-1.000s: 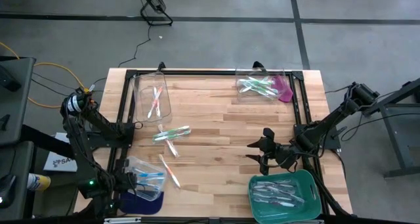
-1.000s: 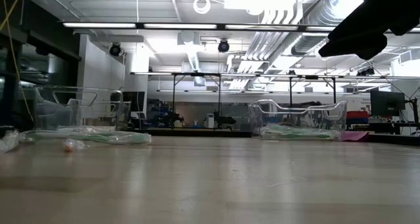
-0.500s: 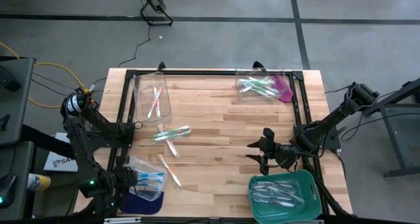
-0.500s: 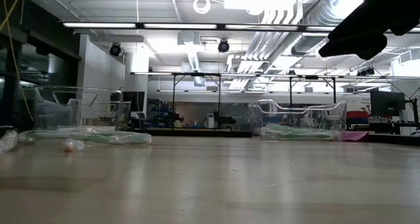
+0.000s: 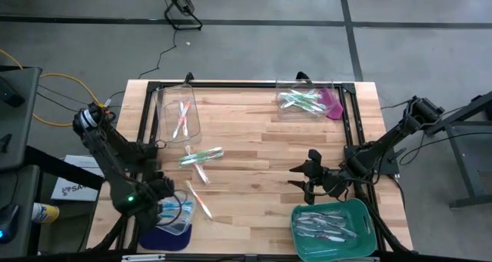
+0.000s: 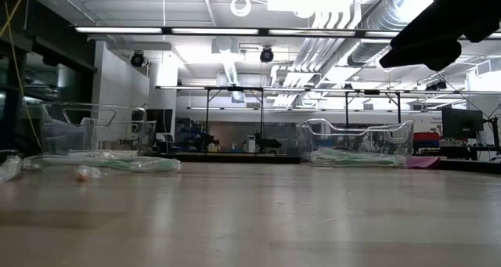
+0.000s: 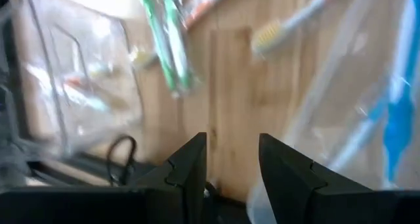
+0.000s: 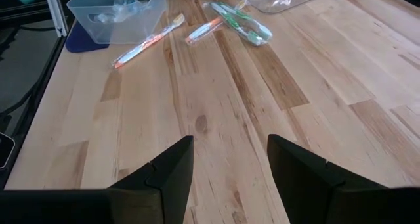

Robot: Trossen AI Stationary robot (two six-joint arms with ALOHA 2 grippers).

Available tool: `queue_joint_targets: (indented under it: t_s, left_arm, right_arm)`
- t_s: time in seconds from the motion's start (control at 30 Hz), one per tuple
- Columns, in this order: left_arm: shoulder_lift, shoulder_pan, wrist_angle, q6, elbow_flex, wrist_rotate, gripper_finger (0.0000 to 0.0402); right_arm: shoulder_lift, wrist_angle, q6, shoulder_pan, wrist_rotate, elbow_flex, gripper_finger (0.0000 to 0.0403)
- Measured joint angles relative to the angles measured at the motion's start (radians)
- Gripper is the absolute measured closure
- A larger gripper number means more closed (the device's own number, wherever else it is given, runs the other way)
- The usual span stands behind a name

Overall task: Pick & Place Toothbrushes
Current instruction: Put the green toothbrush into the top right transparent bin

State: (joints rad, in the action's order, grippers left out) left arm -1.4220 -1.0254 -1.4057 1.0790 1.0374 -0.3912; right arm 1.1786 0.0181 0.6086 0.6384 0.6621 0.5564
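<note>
We see the left gripper over the front left corner of the counter, just beside a clear bin with blue brushes inside. Its fingers are released, with a gap between them and nothing held. In the left wrist view the green brushes and an orange brush lie on the wood ahead of it.

The right gripper waits near the front right of the counter, next to the green tray. Its fingers are also spread apart and empty.

Loose brushes lie on the bare wood left of centre: a green pair with a pale one crossing, and an orange brush nearer the front. Two orange brushes are in the clear bin at the back left. Green brushes are in the clear bin at the back right, just beside a pink object. Pale brushes fill the tray.
</note>
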Motion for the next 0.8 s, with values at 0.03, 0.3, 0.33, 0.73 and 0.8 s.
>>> queue_joint_targets:
  t_s: [0.03,0.3,0.33,0.73,0.8]
  left_arm:
    - [0.000,0.019,0.003,-0.030,0.000,-0.014,0.0270]
    - [0.000,0.164,0.023,-0.222,0.000,-0.114,0.0270]
    - [0.000,0.179,0.028,-0.242,0.000,-0.126,0.0270]
    - [0.000,0.326,0.088,-0.436,-0.001,-0.200,0.0270]
    - [0.000,0.340,0.107,-0.468,-0.001,-0.199,0.0270]
  right_arm:
    - [0.000,0.000,0.000,0.000,0.002,0.000,0.0215]
    - [0.000,0.000,-0.001,0.000,0.007,0.000,0.0215]
    - [0.000,0.000,-0.001,0.000,0.010,0.000,0.0215]
    - [0.000,0.000,0.000,0.000,0.011,0.000,0.0215]
    - [0.000,0.000,0.000,0.000,0.011,0.000,0.0215]
